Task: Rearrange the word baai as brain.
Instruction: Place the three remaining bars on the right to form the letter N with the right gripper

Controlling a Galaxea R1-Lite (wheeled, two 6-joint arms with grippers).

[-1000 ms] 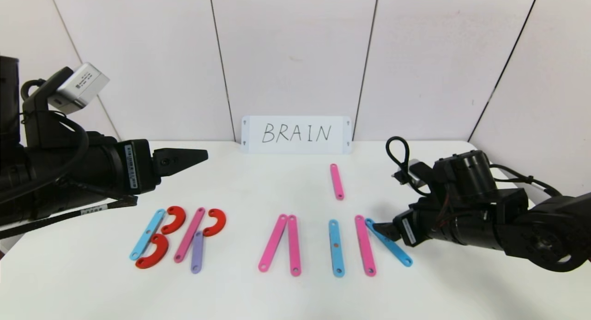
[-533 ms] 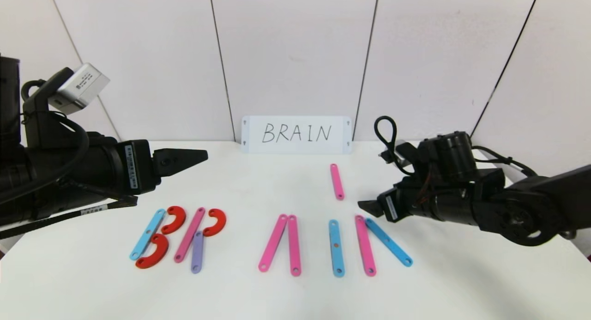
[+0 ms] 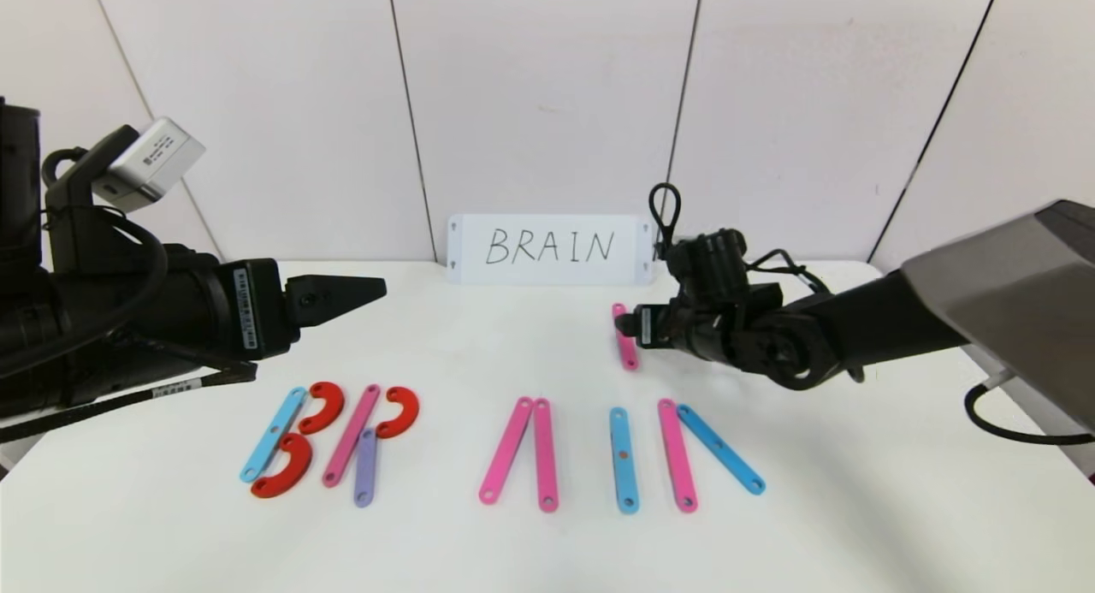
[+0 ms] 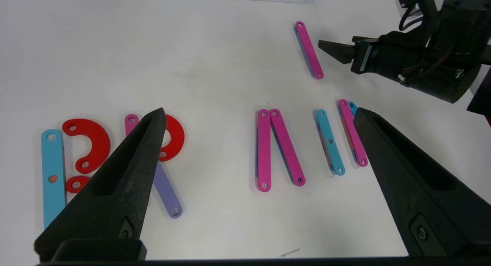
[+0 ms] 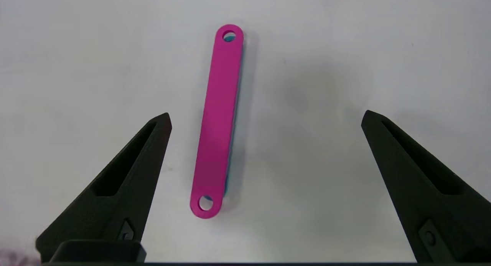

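The plastic letters lie in a row on the white table: a blue strip (image 3: 274, 435) with red curves (image 3: 323, 405), a pink strip (image 3: 351, 446) with a red curve (image 3: 398, 411) and a purple strip (image 3: 365, 467), two pink strips (image 3: 506, 449) leaning together, a blue strip (image 3: 623, 460), then a pink strip (image 3: 677, 454) and a slanted blue strip (image 3: 720, 449). Behind them lies a lone pink strip (image 3: 624, 336). My right gripper (image 3: 631, 323) is open just over it; this strip (image 5: 218, 120) shows between the fingers, nearer one finger. My left gripper (image 3: 368, 289) hovers open at the left, empty.
A white card (image 3: 549, 249) handwritten BRAIN leans on the back wall behind the table (image 3: 513, 345). The right forearm (image 3: 855, 328) reaches in over the table's right side.
My right gripper has moved from beside the slanted blue strip and swung back and left to the lone pink strip. The left arm and all the pieces are unmoved.
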